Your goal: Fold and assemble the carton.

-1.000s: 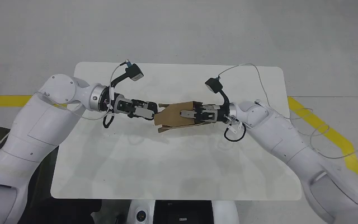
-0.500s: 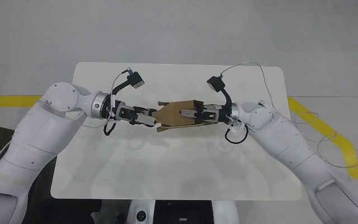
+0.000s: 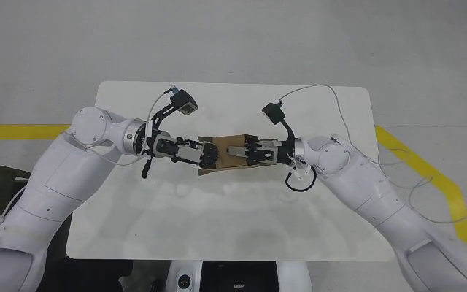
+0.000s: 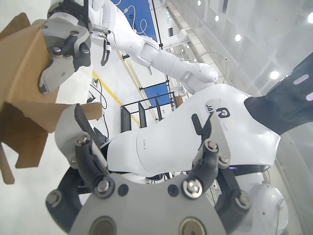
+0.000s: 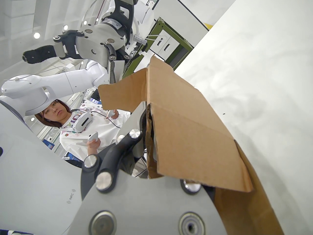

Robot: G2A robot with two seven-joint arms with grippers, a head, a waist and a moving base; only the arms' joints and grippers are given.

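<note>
White surface (image 3: 219, 219) takes up the middle of the top view. Just above its centre, the brown carton (image 3: 228, 146) sits between the two arms, apparently lifted a little, judging by the shadow beneath it. At the carton's right end, the right pincer (image 3: 246, 151) is clenched on one cardboard wall. Its wrist view has that panel running between the fingers, with a flap standing out beyond. At the left end, the left pincer (image 3: 206, 155) is released with its fingers spread wide. One fingertip (image 4: 82, 121) is just beside a loose flap; whether it touches, I cannot tell. I judge the job to be at an early stage. The carton reads as a part-opened sleeve, with creases showing, flaps sticking out at odd angles and no end closed. Squaring the body, folding the end flaps in and tucking them all seem left to do. Farther off, a yellow floor line (image 3: 22, 131) runs past the surface.
</note>
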